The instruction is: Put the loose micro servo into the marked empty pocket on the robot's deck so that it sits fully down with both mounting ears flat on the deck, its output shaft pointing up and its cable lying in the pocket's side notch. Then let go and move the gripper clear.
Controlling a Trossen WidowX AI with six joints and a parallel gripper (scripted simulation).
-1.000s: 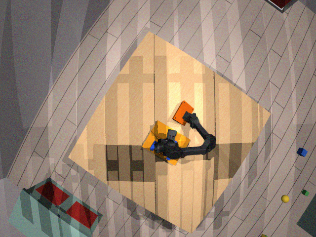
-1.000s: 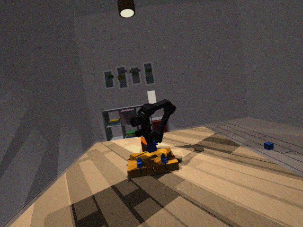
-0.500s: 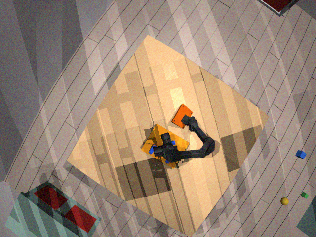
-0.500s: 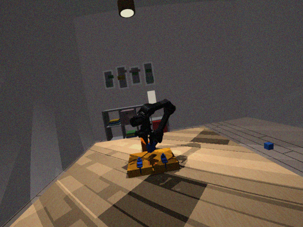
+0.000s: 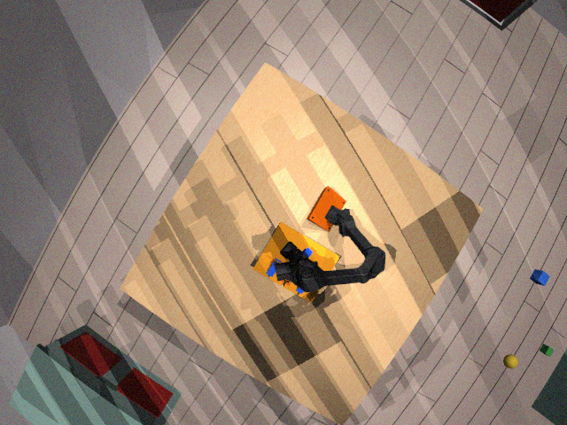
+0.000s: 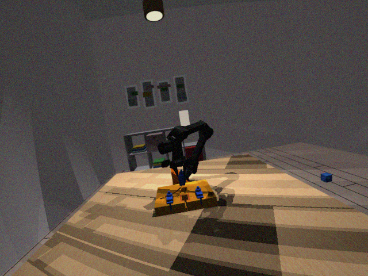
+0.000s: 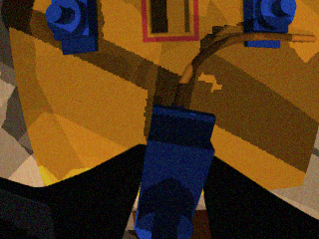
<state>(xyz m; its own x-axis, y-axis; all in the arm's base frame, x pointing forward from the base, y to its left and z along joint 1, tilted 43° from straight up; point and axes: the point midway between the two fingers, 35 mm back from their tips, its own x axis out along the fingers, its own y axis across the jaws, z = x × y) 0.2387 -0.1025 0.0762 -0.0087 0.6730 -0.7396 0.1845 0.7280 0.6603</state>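
My gripper (image 7: 174,158) is shut on the loose blue micro servo (image 5: 307,251) (image 6: 181,179) (image 7: 176,169). The servo looks roughly upright in the exterior view, a little above the yellow deck (image 5: 322,252) (image 6: 204,184) (image 7: 85,110). Its output shaft is at the lower end of the wrist view. Its orange-brown cable (image 7: 214,44) leaves the far end and curves right over the deck. The red-outlined empty pocket (image 7: 170,38) lies ahead of the servo, at the top of the wrist view, between two mounted blue servos. The servo is outside the outline. Its exact height is unclear.
The mounted servos (image 6: 169,198) (image 6: 199,192) stand on both sides of the pocket, near the deck's edge. The arm's base stands on an orange plate (image 5: 325,198) beside the deck. A blue cube (image 5: 540,277) (image 6: 326,177) and yellow ball (image 5: 510,361) lie on the floor.
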